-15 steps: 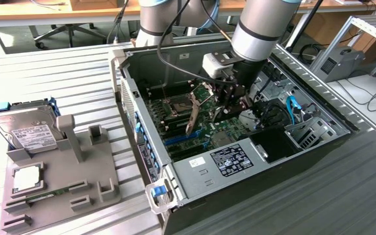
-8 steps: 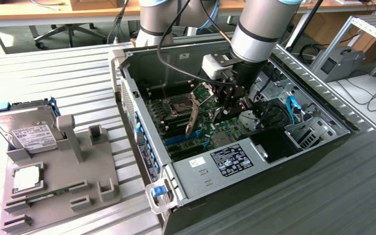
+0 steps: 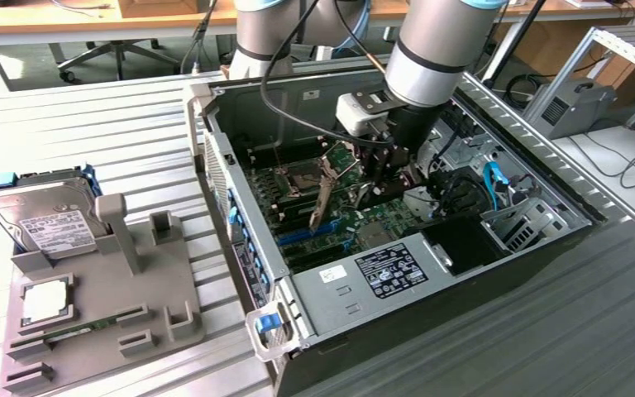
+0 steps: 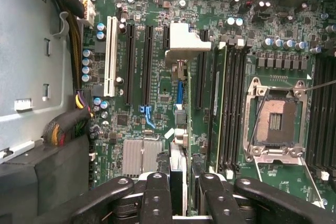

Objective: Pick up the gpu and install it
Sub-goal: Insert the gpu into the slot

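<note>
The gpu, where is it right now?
In the exterior view, the gpu stands on edge inside the open computer case, over the motherboard, just below the tool.

Silver-grey tubular arm [image 3: 433, 45] with black cables above a black pincer [image 4: 178, 195] whose fingers [image 4: 156, 198] carry round screws.

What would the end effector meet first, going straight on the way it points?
Probably the motherboard, near its expansion slots; the gpu gripped edge-on in the end effector would touch before the fingers. Depth is hard to judge.
</note>
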